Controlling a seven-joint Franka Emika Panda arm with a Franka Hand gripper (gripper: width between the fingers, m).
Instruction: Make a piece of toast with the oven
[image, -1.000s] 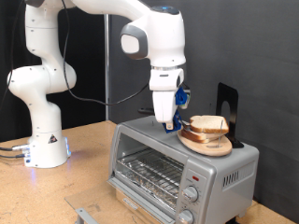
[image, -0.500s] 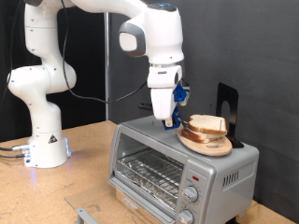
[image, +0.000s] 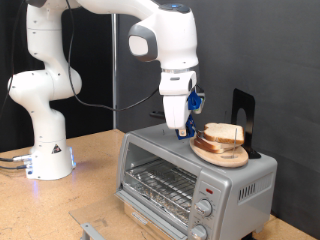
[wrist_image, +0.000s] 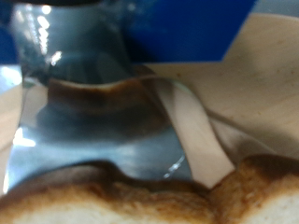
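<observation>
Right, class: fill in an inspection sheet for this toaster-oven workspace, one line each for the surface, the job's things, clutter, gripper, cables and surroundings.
Surface: wooden table, bare at its near part.
Job's things: oven on the table, wire rack visible inside; bread slices piled on a wooden plate on its roof.
Clutter: black stand behind the plate.
Gripper: gripper just above the oven roof, beside the plate; metal utensil held.
Cables: black cable in front of the arm; cords by the robot base.
Surroundings: dark backdrop.

oven (image: 190, 175): brushed silver metal, glass door, wire rack | plate (image: 222, 155): smooth wood | bread slices (image: 222, 133): matt, porous | arm (image: 165, 40): glossy white plastic
</observation>
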